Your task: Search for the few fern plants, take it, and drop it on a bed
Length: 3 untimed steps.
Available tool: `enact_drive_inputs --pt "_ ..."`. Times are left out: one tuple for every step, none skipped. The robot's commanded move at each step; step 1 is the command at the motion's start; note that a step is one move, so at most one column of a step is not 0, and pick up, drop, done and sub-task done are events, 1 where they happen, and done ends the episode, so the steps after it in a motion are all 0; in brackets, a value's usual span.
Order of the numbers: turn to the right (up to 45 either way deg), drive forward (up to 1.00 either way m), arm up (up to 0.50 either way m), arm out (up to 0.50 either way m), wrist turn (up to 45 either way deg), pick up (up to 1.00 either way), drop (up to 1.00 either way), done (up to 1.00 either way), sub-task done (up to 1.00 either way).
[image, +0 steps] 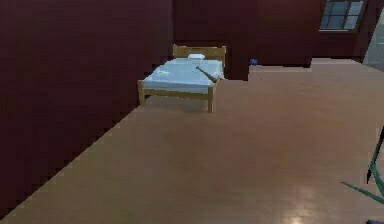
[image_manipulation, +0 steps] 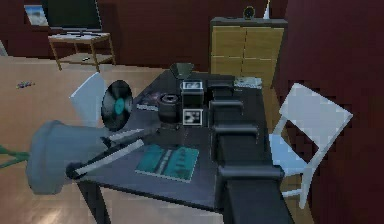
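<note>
I can't pick out a fern with any confidence. The nearest candidates are thin green strokes (image_manipulation: 8,154) at the arm side view's left, growing from the grey pot in the gripper (image_manipulation: 160,106), and they may be fronds. If it is a potted fern, I judge it light, with soft fronds that bend away and give no hold, and a stiff pot that may chip. I would hold it by the pot's wall just below the rim and keep it upright. The gripper sits over the dark table with clutter behind its far end, and it is grasping the potted plant. A black disc (image_manipulation: 118,101) stands just to the picture's left of the gripper's wrist. The big grey cone-shaped thing (image_manipulation: 62,158) on that side is the plant's pot, held in the gripper's fingers, and a teal booklet (image_manipulation: 168,160) lies flat just below the gripper. A white chair (image_manipulation: 312,125) stands beyond the arm (image_manipulation: 250,170) on the other side. The forward view gives me the bed (image: 185,78), wood-framed with pale bedding against the dark red wall, across open floor and well apart from the gripper's table. It also has green lines (image: 375,170) at its right edge, which may be the same plant. The arm side view gives me the arm and the tabletop.
</note>
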Motion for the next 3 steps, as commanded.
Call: enact_drive_inputs --pt "0.0 0.00 0.00 0.00 -45.0 0.00 0.00 0.00 0.00" --pt "0.0 0.00 0.00 0.00 -9.0 0.00 0.00 0.00 0.00" --pt "0.0 0.00 0.00 -0.18 0.0 0.00 0.00 0.00 0.00"
